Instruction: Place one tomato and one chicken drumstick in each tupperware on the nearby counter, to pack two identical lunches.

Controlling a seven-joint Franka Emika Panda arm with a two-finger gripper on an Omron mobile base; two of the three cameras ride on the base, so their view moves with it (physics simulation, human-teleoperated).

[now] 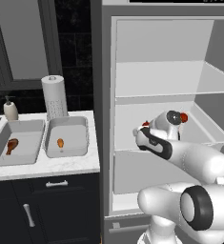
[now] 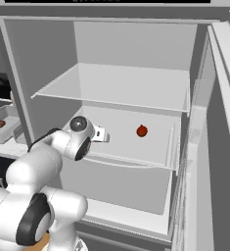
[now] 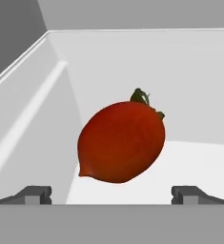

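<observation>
A red tomato (image 3: 122, 141) with a green stem lies on the middle fridge shelf (image 2: 116, 147), straight ahead of my open gripper (image 3: 112, 195) and not touching its fingertips (image 3: 35, 194). The right base view has the gripper (image 2: 103, 135) hiding the tomato, with a second tomato to the right. Two light-grey tupperware tubs (image 1: 18, 140) (image 1: 66, 136) sit side by side on the white counter (image 1: 46, 164). One chicken drumstick (image 1: 11, 145) lies in the left tub and another drumstick (image 1: 60, 142) in the right tub. From the left base view the tomato (image 1: 184, 117) peeks out behind my wrist.
A paper-towel roll (image 1: 55, 96) and a soap bottle (image 1: 10, 109) stand behind the tubs. The fridge's side walls and the upper shelf (image 2: 116, 86) close in around my arm. The open fridge door (image 2: 219, 147) stands to the right.
</observation>
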